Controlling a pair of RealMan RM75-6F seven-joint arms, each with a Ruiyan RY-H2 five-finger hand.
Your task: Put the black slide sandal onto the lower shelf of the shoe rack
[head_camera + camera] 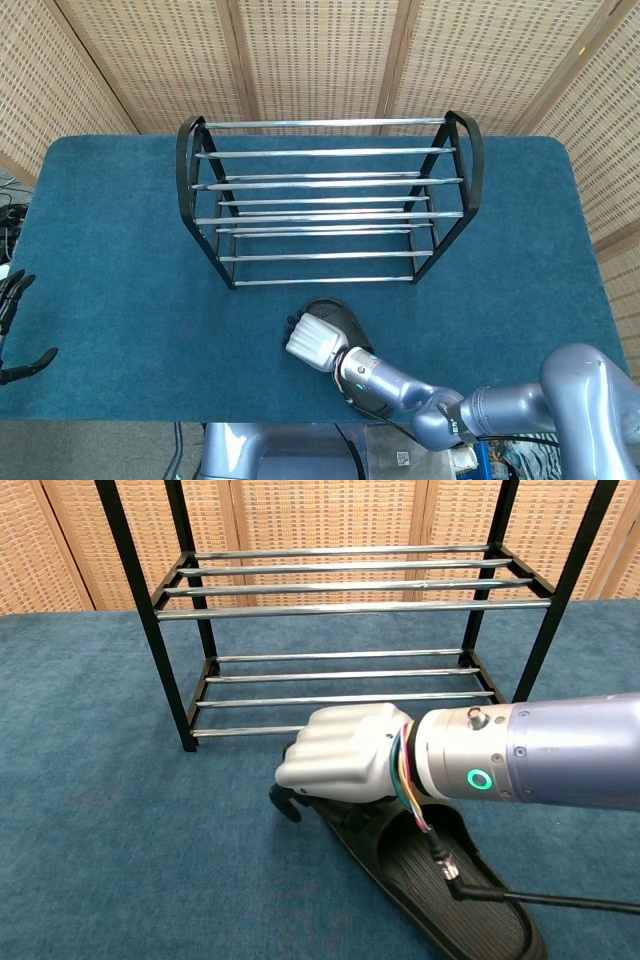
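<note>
Your right hand (345,752), frame centre, has its fingers past the left edge of the sandal's (430,875) toe; secure the grip before lifting toward the rack (350,675).

A table covered in blue carpet-like cloth (120,250) is carrying a black-framed shoe rack with chrome rails (325,200) and, just before it (nearer the robot), a black slide sandal (440,880).
</note>
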